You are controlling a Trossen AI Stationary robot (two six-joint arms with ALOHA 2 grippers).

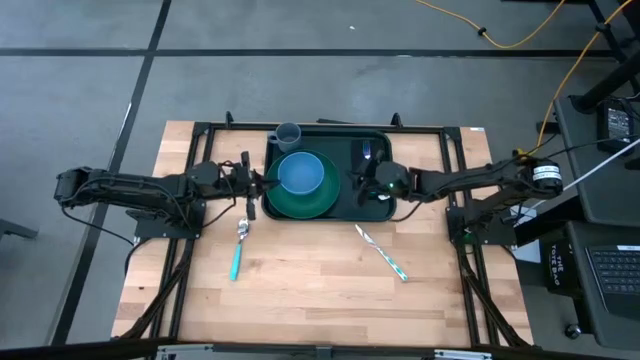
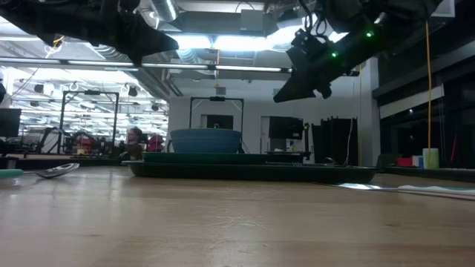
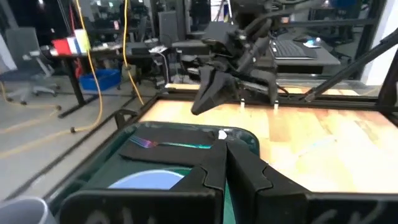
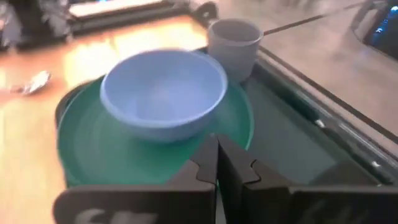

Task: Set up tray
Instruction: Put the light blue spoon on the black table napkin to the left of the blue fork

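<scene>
The dark green tray (image 1: 340,131) lies at the table's far middle. On its left half a round green plate (image 1: 318,205) carries a light blue bowl (image 1: 300,173), also seen in the right wrist view (image 4: 163,93). A grey cup (image 4: 233,38) stands in the tray's far left corner. A shiny utensil (image 3: 180,144) lies on a black rectangle (image 1: 366,156) in the tray's right half. My left gripper (image 1: 252,185) hovers shut at the tray's left edge. My right gripper (image 1: 362,187) hovers shut over the tray's right half, tipped a little down toward the plate.
A teal-handled spoon (image 1: 238,250) lies on the bare wood near the tray's left. A teal-handled utensil (image 1: 382,252) lies slanted nearer the tray's right. A black frame (image 1: 440,128) runs around the table's far part. The near half of the table is open wood.
</scene>
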